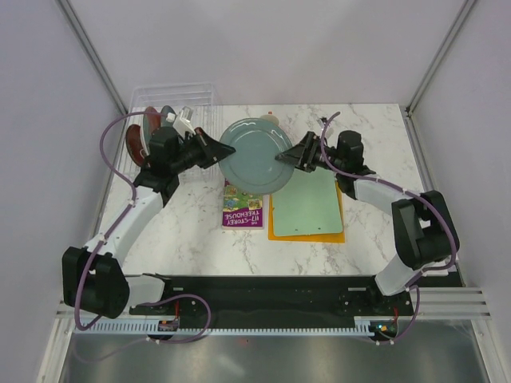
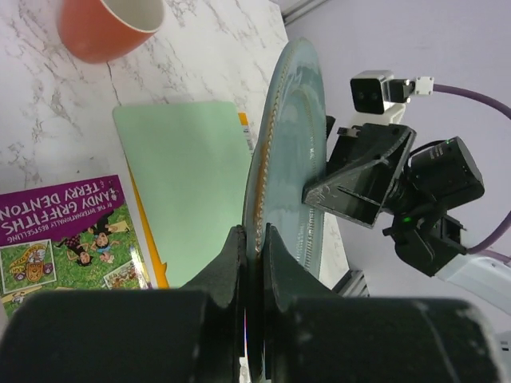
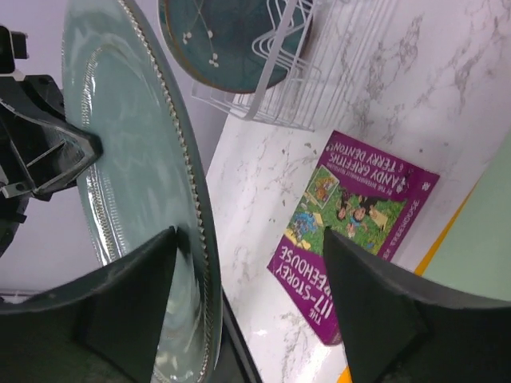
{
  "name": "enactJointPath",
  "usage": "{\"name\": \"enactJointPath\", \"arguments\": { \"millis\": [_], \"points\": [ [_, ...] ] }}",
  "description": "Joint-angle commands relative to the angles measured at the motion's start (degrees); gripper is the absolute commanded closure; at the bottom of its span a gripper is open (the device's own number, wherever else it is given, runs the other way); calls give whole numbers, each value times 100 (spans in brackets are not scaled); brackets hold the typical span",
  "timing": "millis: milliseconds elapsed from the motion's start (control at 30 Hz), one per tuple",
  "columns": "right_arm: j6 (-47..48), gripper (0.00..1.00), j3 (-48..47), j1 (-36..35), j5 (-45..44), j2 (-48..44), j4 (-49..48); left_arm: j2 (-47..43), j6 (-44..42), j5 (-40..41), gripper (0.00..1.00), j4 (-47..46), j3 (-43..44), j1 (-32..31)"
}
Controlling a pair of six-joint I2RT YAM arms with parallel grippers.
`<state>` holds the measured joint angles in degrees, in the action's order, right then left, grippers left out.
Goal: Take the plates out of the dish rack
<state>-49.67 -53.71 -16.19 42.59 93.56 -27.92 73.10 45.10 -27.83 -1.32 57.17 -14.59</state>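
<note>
Your left gripper point(image 2: 254, 235) is clenched on the rim of the grey-green plate point(image 1: 255, 155); in the left wrist view the two fingers point(image 2: 231, 263) pinch the plate's edge between them with no gap showing. The plate is out of the dish rack point(image 1: 200, 92) and hangs off the table point(image 1: 200, 239) between your two arms, just to the right of the rack and over the far end of the book point(image 1: 243, 209).

Your right gripper point(image 3: 249, 235) is released; its jaws stand wide apart and straddle the opposite rim of the same plate. One finger point(image 3: 120, 311) lies close against the plate's face; the other point(image 3: 375, 303) is well apart from it. Whether the near finger touches the plate you cannot tell from these views.

In the rack a teal plate point(image 3: 231, 40) stands upright among the dividers; beside it, at the rack's left end, a red plate point(image 1: 137, 137) also stands on edge.

On the table, the book lies flat with its purple cover up; just to its right is a green board point(image 1: 307, 203) resting on an orange sheet point(image 1: 307, 236) that shows along its near and left edges. An orange cup point(image 2: 108, 28) stands on the marble beyond the board.
</note>
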Motion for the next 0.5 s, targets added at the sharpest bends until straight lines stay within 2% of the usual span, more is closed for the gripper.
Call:
{"name": "enactJointPath", "arguments": {
  "millis": [0,33,67,100,133,200,267,333,400,433,467],
  "points": [
    [-839,49,133,-25,459,180,-1494,-384,789,-635,98,-1651,32,9],
    [-1034,56,211,-34,548,293,-2115,-393,824,-644,98,-1730,-38,9],
    [-1219,91,238,-34,627,355,-2434,-384,833,-644,98,-1748,-65,9],
    [-1621,100,291,-34,732,408,-2707,-376,834,-644,98,-1749,-83,9],
    [-1764,100,317,-34,768,496,-3240,-349,834,-653,98,-1766,-126,9],
    [-1993,100,361,-16,812,523,-3543,-288,764,-688,98,-1784,-162,9],
    [-1924,100,405,88,638,392,-3422,-253,589,-601,60,-1409,-66,17],
    [-1531,100,502,264,314,51,-2820,-217,88,-452,28,-942,162,18],
    [-882,100,293,650,84,-240,-1836,-235,-559,31,17,-137,338,18],
    [-504,100,178,791,-65,-555,-682,-278,-790,241,11,103,513,18],
    [257,100,38,1062,-501,-715,-149,-296,-1019,748,10,445,584,18]
  ]
}}
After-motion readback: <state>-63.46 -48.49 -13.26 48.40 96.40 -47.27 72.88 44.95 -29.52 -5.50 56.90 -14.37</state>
